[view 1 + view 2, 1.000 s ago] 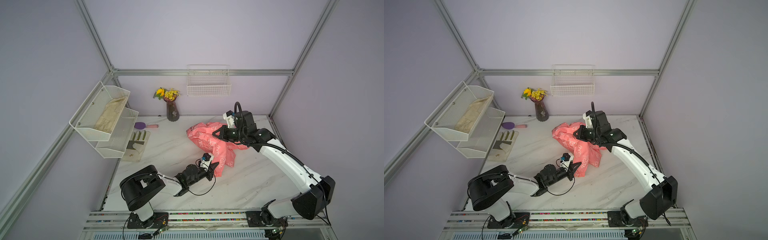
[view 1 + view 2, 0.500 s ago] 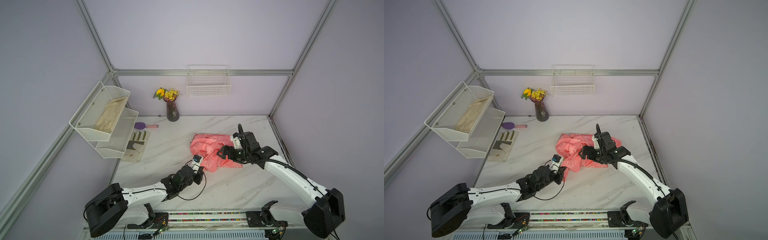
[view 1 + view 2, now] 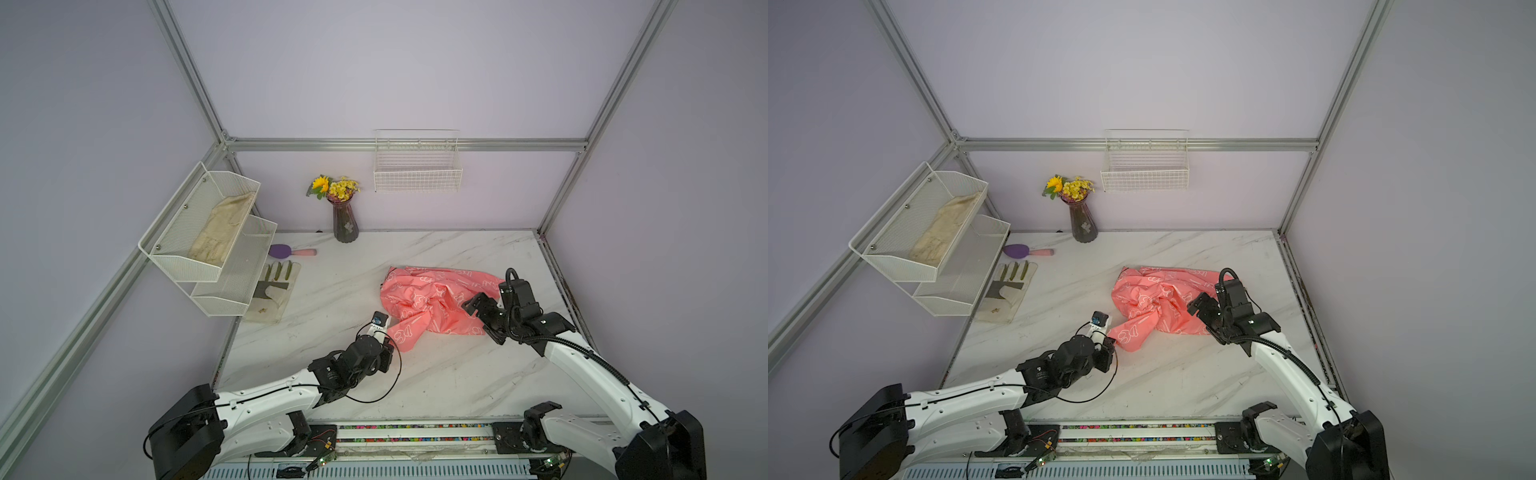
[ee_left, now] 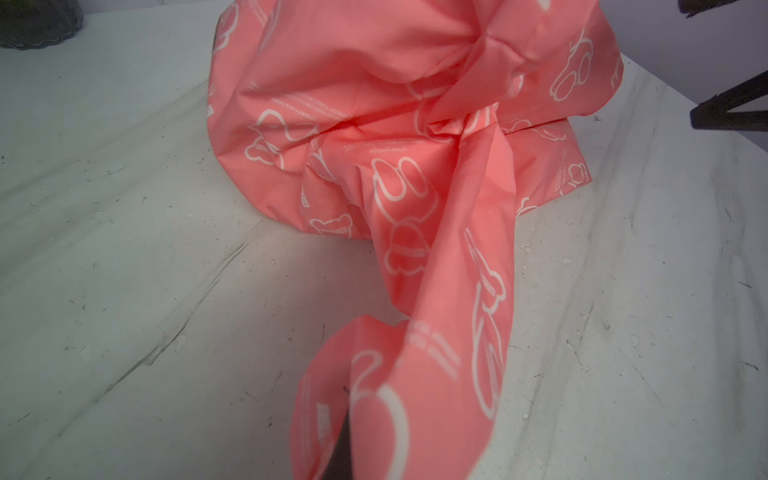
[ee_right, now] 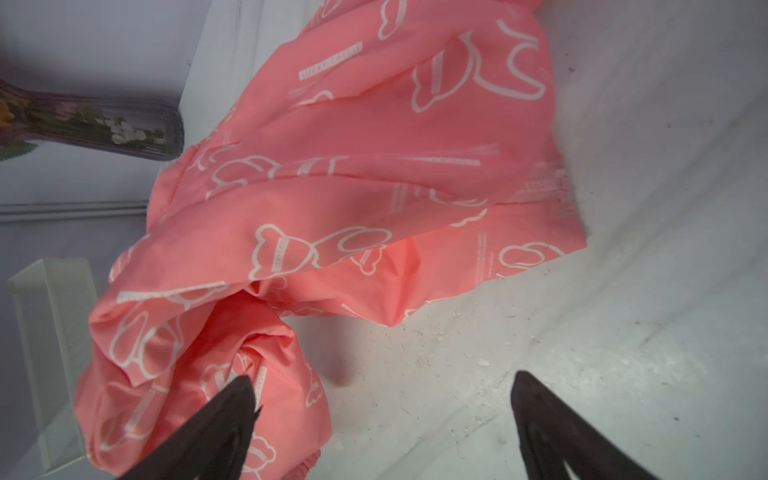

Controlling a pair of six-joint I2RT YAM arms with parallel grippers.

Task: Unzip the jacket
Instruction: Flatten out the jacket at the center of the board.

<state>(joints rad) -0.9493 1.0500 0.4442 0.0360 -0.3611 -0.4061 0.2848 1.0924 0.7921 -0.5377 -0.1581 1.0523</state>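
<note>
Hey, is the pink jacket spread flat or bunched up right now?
Bunched up. The jacket lies in a crumpled heap on the table, with deep folds throughout and one strip trailing out toward the front.

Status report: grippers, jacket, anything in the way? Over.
Left gripper shut on a stretched fold of the jacket. Right gripper open at the heap's edge, holding nothing. Jacket crumpled on the table, zipper not visible. Vase, glove apart.

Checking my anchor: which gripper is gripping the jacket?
The left gripper, shut on a pulled-out end of the jacket; the right gripper stands open at the heap's edge, holding nothing.
</note>
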